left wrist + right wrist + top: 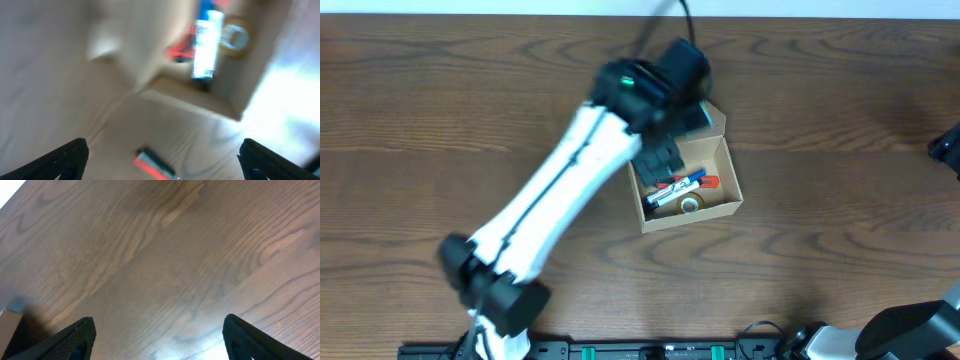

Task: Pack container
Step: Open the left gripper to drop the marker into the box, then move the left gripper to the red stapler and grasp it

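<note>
- Left gripper [163, 150] hangs over the left edge of the box [705, 213]; its fingers [65, 159] stand wide apart with nothing between them
- Left arm [560, 190] reaches from the near edge of the table [840, 200] up and across to the box, and in the overhead view its wrist covers the box's back left corner
- Box sits open near the middle of the table, a little right of centre, turned slightly askew, its flap [718, 118] folded back on the far side
- Inside the box a white marker [670, 196] lies lengthwise, a red utility knife lies just beside it, and a tape roll [691, 204] rests flat against the front wall
- Left wrist view is heavily blurred: it shows the same white marker, red utility knife and tape roll at the top, with pale cardboard and the wooden table filling the rest
- Low in that view, between the fingers, a small red-and-grey thing [155, 166] lies on the wooden table, outside the box; too blurred to tell what it is
- Right gripper [159, 322] is well apart from the box, over bare wood, jaws spread and empty
- Right wrist view shows a tan corner [7, 325] at its left edge; what it belongs to cannot be told
</note>
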Action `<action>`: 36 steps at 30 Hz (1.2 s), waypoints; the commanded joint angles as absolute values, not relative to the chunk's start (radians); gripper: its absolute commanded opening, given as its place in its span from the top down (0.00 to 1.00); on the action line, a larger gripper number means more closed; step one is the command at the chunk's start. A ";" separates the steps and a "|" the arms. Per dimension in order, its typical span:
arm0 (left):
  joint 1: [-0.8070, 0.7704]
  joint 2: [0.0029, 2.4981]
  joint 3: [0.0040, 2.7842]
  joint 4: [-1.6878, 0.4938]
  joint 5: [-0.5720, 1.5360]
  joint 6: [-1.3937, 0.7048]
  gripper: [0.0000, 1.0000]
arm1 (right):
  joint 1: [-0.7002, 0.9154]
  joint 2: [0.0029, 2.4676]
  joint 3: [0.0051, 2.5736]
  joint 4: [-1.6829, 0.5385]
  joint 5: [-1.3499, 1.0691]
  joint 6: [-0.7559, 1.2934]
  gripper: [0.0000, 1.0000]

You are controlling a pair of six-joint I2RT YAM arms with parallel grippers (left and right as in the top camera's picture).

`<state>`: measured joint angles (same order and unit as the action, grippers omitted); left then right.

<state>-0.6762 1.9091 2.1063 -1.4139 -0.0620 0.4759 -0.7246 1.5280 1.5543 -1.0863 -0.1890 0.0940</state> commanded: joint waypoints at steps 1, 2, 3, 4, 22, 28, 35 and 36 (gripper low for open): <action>-0.562 1.837 2.201 -1.428 -0.213 0.246 0.05 | -0.716 1.507 1.549 -1.085 -0.219 0.077 0.20; -0.528 1.822 2.216 -1.428 -0.213 0.190 0.05 | -0.716 1.507 1.549 -1.085 -0.221 0.076 0.20; -0.488 1.806 2.225 -1.430 -0.213 0.138 0.05 | -0.716 1.507 1.549 -1.084 -0.221 0.077 0.21; -0.450 1.790 2.226 -1.436 -0.212 0.104 0.05 | -0.716 1.507 1.549 -1.085 -0.221 0.077 0.20; -0.249 1.096 1.343 -1.045 -0.191 -0.002 0.05 | -0.716 1.507 1.549 -1.085 -0.221 0.073 0.20; -0.236 1.101 1.017 -0.843 -0.059 0.031 0.05 | -0.716 1.507 1.549 -1.086 -0.221 0.073 0.20; -0.193 1.412 1.008 -0.817 -0.045 0.019 0.05 | -0.710 1.507 1.549 -1.092 -0.221 0.073 0.20; -0.189 1.443 1.020 -0.831 -0.035 0.018 0.05 | -0.709 1.507 1.549 -1.092 -0.221 0.073 0.20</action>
